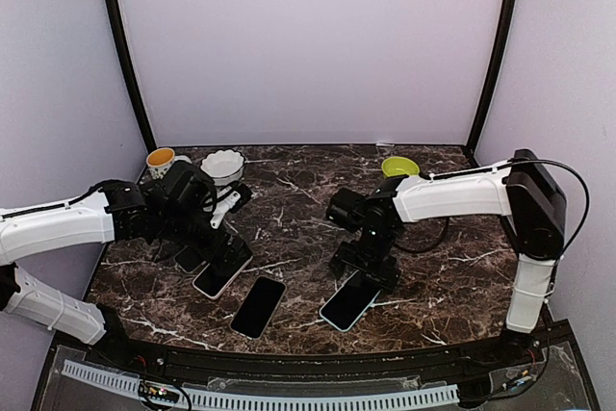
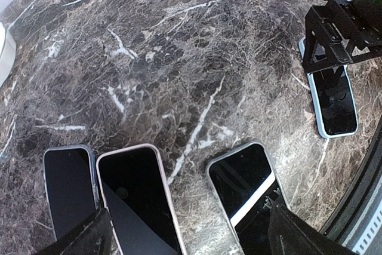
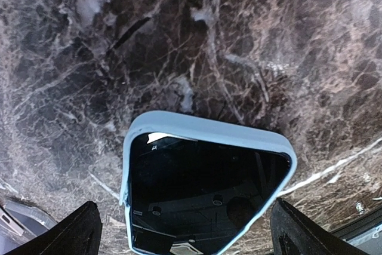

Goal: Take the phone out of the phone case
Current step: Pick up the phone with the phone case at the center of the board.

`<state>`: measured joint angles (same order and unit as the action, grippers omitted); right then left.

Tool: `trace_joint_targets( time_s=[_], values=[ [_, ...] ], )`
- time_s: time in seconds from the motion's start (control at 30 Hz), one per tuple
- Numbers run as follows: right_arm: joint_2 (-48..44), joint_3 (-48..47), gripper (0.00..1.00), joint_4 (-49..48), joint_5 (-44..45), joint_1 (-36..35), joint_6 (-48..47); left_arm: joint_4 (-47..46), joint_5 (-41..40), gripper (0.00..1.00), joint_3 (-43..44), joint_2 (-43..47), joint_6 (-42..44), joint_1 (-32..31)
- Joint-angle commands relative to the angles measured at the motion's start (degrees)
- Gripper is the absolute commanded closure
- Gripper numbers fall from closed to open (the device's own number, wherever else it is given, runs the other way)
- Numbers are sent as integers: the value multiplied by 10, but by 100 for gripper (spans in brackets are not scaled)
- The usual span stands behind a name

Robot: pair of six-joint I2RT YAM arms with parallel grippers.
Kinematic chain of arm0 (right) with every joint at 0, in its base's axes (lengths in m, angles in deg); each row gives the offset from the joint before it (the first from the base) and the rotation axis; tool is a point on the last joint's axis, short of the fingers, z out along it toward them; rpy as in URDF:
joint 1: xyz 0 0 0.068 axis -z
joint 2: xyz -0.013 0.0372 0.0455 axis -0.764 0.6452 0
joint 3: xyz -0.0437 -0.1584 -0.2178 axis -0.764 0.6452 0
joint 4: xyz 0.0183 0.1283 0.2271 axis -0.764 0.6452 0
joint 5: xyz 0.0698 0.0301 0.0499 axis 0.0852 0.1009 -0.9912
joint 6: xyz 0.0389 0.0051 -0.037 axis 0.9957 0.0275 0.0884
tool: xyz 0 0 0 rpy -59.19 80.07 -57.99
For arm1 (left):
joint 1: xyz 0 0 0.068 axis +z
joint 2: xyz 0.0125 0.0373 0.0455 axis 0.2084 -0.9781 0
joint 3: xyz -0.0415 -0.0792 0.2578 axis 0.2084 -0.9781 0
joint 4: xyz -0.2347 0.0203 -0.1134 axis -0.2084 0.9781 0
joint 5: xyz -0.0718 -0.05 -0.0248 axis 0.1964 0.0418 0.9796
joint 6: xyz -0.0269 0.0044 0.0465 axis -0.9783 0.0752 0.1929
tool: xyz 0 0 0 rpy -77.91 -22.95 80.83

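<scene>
A phone in a light blue case (image 1: 349,300) lies flat near the table's front. My right gripper (image 1: 363,267) hangs over its far end. In the right wrist view the case (image 3: 203,132) lies between my wide-open fingers (image 3: 68,231), which do not touch it. My left gripper (image 1: 219,243) is open over a phone in a pale pink case (image 2: 136,198). On either side of that phone lie one in a dark blue case (image 2: 68,186) and one in a grey case (image 2: 245,183). The left wrist view also shows the light blue phone (image 2: 335,103).
An orange-and-white cup (image 1: 161,158) and a white bowl (image 1: 222,166) stand at the back left. A green bowl (image 1: 399,166) stands at the back right. The phones lie close to the table's front edge (image 1: 289,348).
</scene>
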<state>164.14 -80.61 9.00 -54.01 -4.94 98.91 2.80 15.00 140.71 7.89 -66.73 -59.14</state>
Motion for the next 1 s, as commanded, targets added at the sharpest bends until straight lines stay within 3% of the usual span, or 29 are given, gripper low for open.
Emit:
trace_joint_targets(
  time_s=[0.0, 0.47, 0.6, 0.77, 0.97],
  values=[
    [18, -3, 1, 0, -12, -4, 14, 8, -25, 6, -6, 8, 11, -2],
    [66, -16, 1, 22, 5, -1, 6, 4, -22, 6, -14, 18, 11, -2],
    [60, -2, 21, 14, 10, -1, 13, 3, -27, 7, -15, 16, 12, -2],
    [55, 10, 37, -26, 2, -2, 1, -2, -26, 7, -18, 17, 15, -2],
    [22, -1, 43, -25, 29, -2, -6, -11, 19, 7, -12, 16, 18, -1]
  ],
)
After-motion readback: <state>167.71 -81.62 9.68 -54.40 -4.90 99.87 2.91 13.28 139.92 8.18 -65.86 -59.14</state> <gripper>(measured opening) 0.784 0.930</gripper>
